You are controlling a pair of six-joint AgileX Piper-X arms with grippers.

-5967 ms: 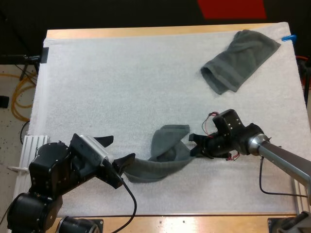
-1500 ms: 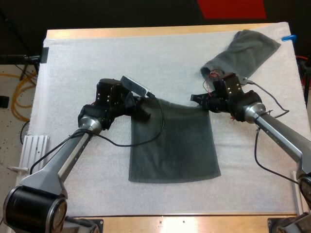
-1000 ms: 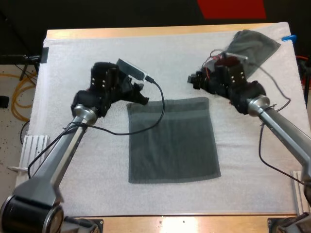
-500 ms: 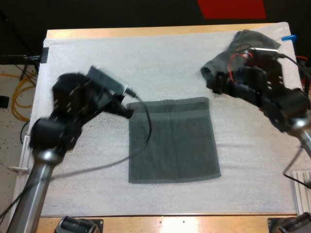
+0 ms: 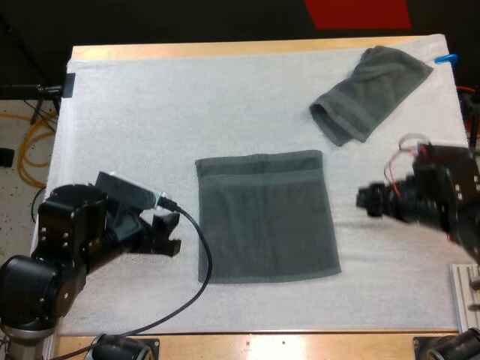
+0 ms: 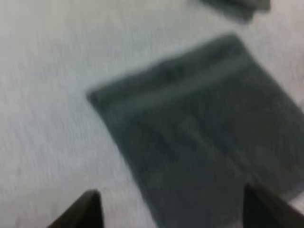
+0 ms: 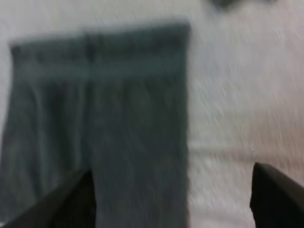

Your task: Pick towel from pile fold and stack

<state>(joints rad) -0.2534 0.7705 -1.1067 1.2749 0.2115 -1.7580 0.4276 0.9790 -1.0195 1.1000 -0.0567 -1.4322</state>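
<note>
Towel [image 5: 266,217] lies flat on the table [image 5: 225,51]; likely soft, light, limp: pinch two corners. Left claw [image 5: 171,233] and right claw [image 5: 365,201] flank it, both spread, empty. Crumpled towel [image 5: 371,94] sits beyond its far-right corner.

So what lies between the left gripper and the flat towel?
Bare mat. In the high view the open left gripper sits apart from the flat towel, off its left edge.
</note>
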